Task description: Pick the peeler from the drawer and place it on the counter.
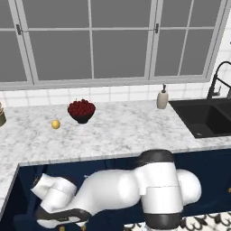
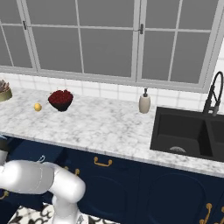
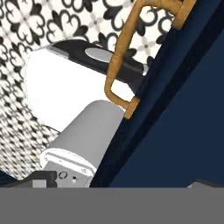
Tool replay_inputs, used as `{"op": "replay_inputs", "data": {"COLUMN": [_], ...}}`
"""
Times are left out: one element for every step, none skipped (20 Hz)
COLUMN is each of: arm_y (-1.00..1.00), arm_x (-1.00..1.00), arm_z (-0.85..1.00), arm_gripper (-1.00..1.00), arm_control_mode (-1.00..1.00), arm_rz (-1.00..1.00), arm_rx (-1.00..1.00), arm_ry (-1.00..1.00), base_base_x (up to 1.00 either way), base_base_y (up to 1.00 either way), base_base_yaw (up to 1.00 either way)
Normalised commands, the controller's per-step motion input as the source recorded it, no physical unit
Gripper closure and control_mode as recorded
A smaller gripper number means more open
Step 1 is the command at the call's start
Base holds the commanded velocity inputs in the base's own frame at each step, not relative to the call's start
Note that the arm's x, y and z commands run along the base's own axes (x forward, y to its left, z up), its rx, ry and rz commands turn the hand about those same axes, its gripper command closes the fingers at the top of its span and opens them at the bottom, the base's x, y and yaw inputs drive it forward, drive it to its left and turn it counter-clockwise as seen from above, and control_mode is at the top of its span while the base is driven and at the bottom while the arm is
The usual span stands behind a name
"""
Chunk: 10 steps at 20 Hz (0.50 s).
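Gripper point(image 3: 122, 181) first: its jaws stand wide apart and hold nothing, with the 2 dark tips low at either side of the hand view. In the left base view the arm folds down below the edge of the counter point(image 1: 117, 131), its hand low against the navy cabinetry at the lower left.

The hand view looks along the navy front of the drawer point(image 3: 183, 122), with the curved brass handle point(image 3: 120, 61) near the top and the patterned floor tiles beyond it. The handle is ahead of the fingertips and apart from them, with nothing between the jaws. Whether the drawer is pulled out at all, I cannot tell from this angle.

As for the peeler, these pictures do not let me say where it lies; by the task it should be inside the drawer.

I judge this an early step: working at the drawer, with no pick made. The next move calls for getting a clear look into the drawer box, then lining the open jaws across the slim handle of the peeler before closing. On the counter, the lemon point(image 1: 55, 124) and the bowl of red fruit point(image 1: 81, 110) stand near each other, so a placing spot well apart from them would suit.
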Motion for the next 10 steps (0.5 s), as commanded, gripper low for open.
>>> {"op": "replay_inputs", "data": {"arm_y": [0.33,0.31,0.31,0.26,0.14,0.00,-0.05,-0.23,-0.45,-0.59], "arm_x": [-1.00,-1.00,-1.00,-1.00,-0.96,-0.64,-0.27,-0.02,0.00,0.01], "arm_z": [0.06,0.16,0.26,0.63,1.00,1.00,1.00,1.00,1.00,1.00], "arm_gripper": [-1.00,-1.00,-1.00,-1.00,-1.00,-1.00,-1.00,-1.00,-1.00,-1.00], "arm_control_mode": [-1.00,-1.00,-1.00,-1.00,-1.00,-1.00,-1.00,-1.00,-1.00,-1.00], "arm_rz": [0.31,0.31,0.29,0.27,0.25,0.22,0.20,0.19,0.18,0.15], "arm_rx": [-0.02,0.00,0.00,0.00,0.01,0.12,0.19,0.23,0.26,0.27], "arm_ry": [-0.08,-0.09,-0.10,-0.15,-0.21,-0.22,-0.24,-0.22,-0.14,-0.08], "base_base_x": [0.00,0.00,0.00,0.00,0.00,0.00,0.00,0.00,0.00,0.00], "base_base_y": [0.00,0.00,0.00,0.00,0.00,0.00,0.00,0.00,0.00,0.00], "base_base_yaw": [0.00,0.00,0.00,0.00,0.00,0.00,0.00,0.00,0.00,0.00]}}
